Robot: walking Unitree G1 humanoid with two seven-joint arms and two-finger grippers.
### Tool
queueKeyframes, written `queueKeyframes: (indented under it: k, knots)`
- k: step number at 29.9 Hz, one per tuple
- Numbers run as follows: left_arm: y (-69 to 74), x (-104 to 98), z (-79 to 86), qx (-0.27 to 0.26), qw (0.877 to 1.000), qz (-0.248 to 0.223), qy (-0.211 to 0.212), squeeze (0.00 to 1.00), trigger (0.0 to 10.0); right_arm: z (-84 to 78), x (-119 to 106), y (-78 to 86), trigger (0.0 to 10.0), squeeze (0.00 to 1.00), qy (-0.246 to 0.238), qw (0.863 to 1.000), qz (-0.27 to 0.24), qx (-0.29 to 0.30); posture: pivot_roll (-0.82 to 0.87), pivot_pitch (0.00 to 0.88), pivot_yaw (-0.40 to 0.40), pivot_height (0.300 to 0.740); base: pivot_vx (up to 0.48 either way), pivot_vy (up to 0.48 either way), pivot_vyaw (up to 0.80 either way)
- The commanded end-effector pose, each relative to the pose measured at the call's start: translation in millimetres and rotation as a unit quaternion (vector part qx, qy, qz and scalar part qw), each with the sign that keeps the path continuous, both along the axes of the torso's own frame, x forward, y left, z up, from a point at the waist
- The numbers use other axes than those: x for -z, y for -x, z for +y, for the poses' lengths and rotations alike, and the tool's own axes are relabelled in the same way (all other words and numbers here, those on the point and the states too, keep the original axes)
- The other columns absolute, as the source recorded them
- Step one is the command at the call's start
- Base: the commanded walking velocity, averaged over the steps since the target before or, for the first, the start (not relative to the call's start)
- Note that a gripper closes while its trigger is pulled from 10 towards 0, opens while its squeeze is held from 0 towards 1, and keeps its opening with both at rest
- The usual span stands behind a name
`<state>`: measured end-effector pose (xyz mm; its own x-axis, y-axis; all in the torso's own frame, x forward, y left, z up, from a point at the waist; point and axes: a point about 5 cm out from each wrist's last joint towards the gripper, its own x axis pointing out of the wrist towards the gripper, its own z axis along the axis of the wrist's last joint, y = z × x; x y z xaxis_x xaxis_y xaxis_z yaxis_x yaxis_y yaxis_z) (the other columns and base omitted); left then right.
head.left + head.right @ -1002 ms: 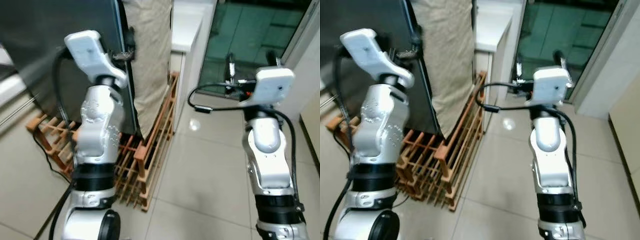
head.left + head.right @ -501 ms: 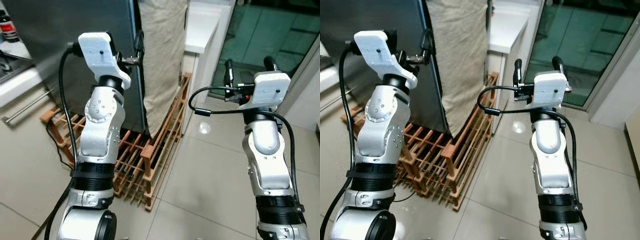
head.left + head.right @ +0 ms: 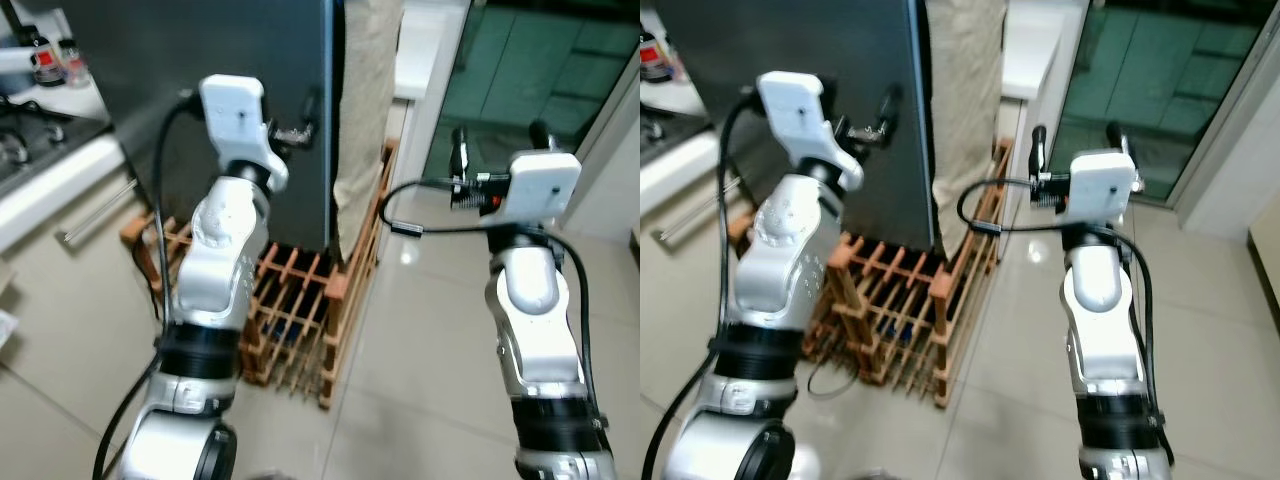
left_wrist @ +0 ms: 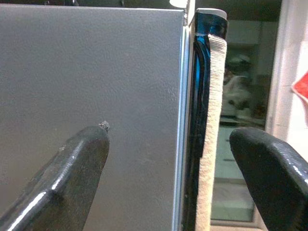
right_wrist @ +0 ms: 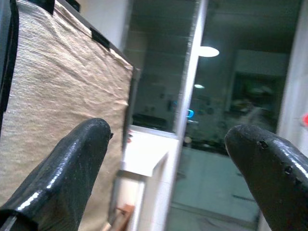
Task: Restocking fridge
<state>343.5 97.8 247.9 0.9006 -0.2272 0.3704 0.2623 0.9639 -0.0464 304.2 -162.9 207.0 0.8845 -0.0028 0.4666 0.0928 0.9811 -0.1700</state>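
One dark grey fridge (image 3: 220,60) stands on one wooden slatted rack (image 3: 300,310), one beige cloth (image 3: 965,90) hanging along its right edge. The left gripper (image 4: 168,168), fingers spread wide, faces the fridge's front edge; the right gripper (image 5: 166,159), fingers likewise apart, points toward one glass door (image 3: 520,70).

1. Soft, even indoor light falls on the pale floor (image 3: 420,330), where a small white glare spot sits near the rack (image 3: 300,310).
2. The head views are slightly soft, with motion blur at their edges.
3. The dark fridge (image 4: 91,72) reads flat and matte, unlit.
4. In the right wrist view, a ceiling lamp (image 5: 209,51) glows in dim glass; near fingers (image 5: 62,168) blur.
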Motion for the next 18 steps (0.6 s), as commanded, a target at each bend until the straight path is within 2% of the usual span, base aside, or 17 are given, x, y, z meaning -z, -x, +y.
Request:
queueKeyframes:
  k: [1,5,7,11,16,18]
  knots:
    - [-1.5,6,-1.9,0.008,1.000,0.021,0.003,0.00,10.0,-6.6,5,0.1,10.0,0.05,-0.002,1.000,0.009,0.013,-0.11,0.000,0.044,0.740,0.000,0.000,-0.78]
    - [-3.4,15,-2.7,0.001,0.999,0.044,-0.007,0.00,10.0,-7.9,6,0.6,10.0,0.05,-0.003,1.000,0.009,0.017,-0.11,0.000,0.045,0.740,0.000,0.000,-0.66]
    - [-6.5,26,-5.5,-0.003,0.997,0.074,-0.006,0.00,10.0,-9.0,8,0.8,10.0,0.05,-0.001,1.000,0.010,0.019,-0.11,0.000,0.045,0.740,0.000,0.000,0.00]
    - [-12.7,33,-8.3,-0.006,0.995,0.097,0.000,0.00,10.0,-9.9,11,1.0,10.0,0.04,-0.005,1.000,0.018,0.021,-0.12,0.000,0.046,0.740,0.000,0.000,0.00]
    - [-22.0,37,-17.8,0.000,0.994,0.110,-0.006,0.00,10.0,-10.1,20,3.1,10.0,0.04,-0.018,0.999,0.039,0.021,-0.13,0.012,0.047,0.740,0.000,0.000,0.00]
    - [-23.5,37,-15.5,-0.004,0.994,0.109,-0.011,0.00,10.0,-9.5,22,4.9,10.0,0.04,-0.017,0.999,0.044,0.019,-0.14,0.012,0.058,0.740,0.000,0.000,0.00]
